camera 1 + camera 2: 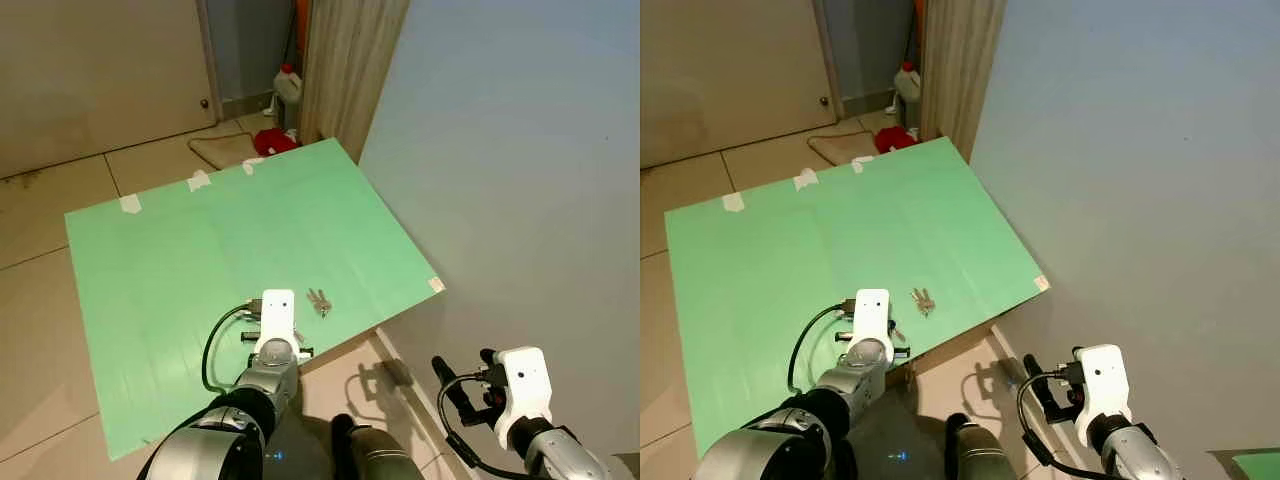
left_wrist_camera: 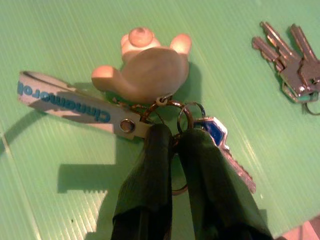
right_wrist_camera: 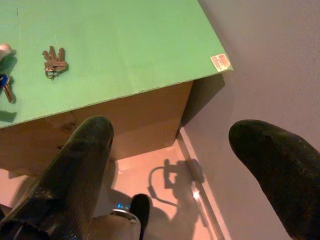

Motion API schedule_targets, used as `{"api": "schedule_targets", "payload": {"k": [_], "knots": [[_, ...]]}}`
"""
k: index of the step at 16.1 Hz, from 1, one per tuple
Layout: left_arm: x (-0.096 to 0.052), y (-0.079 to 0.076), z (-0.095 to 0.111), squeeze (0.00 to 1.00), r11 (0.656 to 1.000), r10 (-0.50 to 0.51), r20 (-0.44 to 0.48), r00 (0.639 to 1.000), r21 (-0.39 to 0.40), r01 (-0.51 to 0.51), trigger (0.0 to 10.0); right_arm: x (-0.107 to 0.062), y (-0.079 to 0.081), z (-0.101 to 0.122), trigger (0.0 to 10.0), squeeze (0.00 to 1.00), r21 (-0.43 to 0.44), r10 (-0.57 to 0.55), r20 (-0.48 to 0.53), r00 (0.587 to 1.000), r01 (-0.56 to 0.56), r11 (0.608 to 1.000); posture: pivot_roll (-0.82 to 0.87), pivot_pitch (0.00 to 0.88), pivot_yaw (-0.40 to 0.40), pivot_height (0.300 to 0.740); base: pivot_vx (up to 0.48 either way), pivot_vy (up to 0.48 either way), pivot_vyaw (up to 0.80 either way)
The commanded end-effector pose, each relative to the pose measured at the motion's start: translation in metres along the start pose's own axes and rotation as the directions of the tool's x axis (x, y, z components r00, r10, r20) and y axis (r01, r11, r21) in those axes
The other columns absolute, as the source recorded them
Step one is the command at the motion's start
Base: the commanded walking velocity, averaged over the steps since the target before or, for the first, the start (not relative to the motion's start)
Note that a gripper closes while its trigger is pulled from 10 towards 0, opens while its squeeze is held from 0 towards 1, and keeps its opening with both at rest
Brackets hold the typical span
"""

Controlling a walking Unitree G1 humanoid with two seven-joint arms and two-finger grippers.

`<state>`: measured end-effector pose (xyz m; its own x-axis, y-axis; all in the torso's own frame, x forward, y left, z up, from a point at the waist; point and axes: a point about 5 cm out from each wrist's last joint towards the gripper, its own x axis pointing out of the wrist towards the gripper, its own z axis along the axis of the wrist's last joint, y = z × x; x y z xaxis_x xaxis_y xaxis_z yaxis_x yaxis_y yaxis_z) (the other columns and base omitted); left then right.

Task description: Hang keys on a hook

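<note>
keys (image 2: 200, 131) pinched by left hand (image 2: 172, 136).

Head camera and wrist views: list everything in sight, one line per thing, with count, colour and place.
green board: one, green, lying on a brown box on the tiled floor beside the wall.
keychain bunch: one, grey-pink figure, white-blue strap, blue-headed key, on the board near its front edge.
plain keys: one bunch, silver, on the board beside the keychain bunch.
tape pieces: three, white, along the board's far edge.
red cloth: one, red, on the floor beyond the board.
white bottle: one, white with red cap, by the curtain.
left end effector: black fingers closed on the keychain bunch's rings.
right end effector: black fingers spread, beside the box.
</note>
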<state>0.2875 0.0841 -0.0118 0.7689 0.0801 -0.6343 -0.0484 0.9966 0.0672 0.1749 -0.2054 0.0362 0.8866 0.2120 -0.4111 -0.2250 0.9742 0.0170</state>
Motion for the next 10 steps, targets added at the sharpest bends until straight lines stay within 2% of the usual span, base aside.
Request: {"api": "schedule_targets", "payload": {"k": [1,5,8,9,10], "knots": [[-0.002,-0.009,0.004,0.00,0.999,-0.032,0.031,0.999,0.024,0.032,0.0,-0.005,-0.007,-0.001,10.0,0.00,-0.002,-0.025,-0.015,1.000,0.025,1.000,-0.35,0.218,-0.106,0.740,0.000,0.000,0.00],[-0.003,-0.012,0.033,0.00,0.996,-0.067,0.224,0.972,0.077,0.051,0.0,-0.002,-0.006,-0.001,10.0,0.00,0.006,-0.027,-0.011,1.000,0.027,1.000,-0.33,0.214,-0.099,0.740,0.000,0.000,0.00],[-0.004,-0.007,0.041,0.00,0.996,-0.092,0.289,0.953,0.019,0.090,0.0,0.001,-0.004,-0.002,10.0,0.00,0.013,-0.021,-0.009,1.000,0.021,1.000,-0.31,0.202,-0.094,0.740,0.000,0.000,0.00],[-0.005,-0.002,0.049,0.00,0.995,-0.093,0.335,0.938,0.004,0.097,0.0,0.005,-0.004,-0.001,10.0,0.00,0.016,-0.018,-0.008,1.000,0.018,1.000,-0.29,0.192,-0.090,0.740,0.000,0.000,0.00],[-0.005,0.000,0.052,0.00,0.995,-0.102,0.358,0.928,0.019,0.102,0.0,0.007,-0.003,-0.001,10.0,0.00,0.018,-0.016,-0.005,1.000,0.016,1.000,-0.28,0.189,-0.089,0.740,0.000,0.000,0.00]]}}
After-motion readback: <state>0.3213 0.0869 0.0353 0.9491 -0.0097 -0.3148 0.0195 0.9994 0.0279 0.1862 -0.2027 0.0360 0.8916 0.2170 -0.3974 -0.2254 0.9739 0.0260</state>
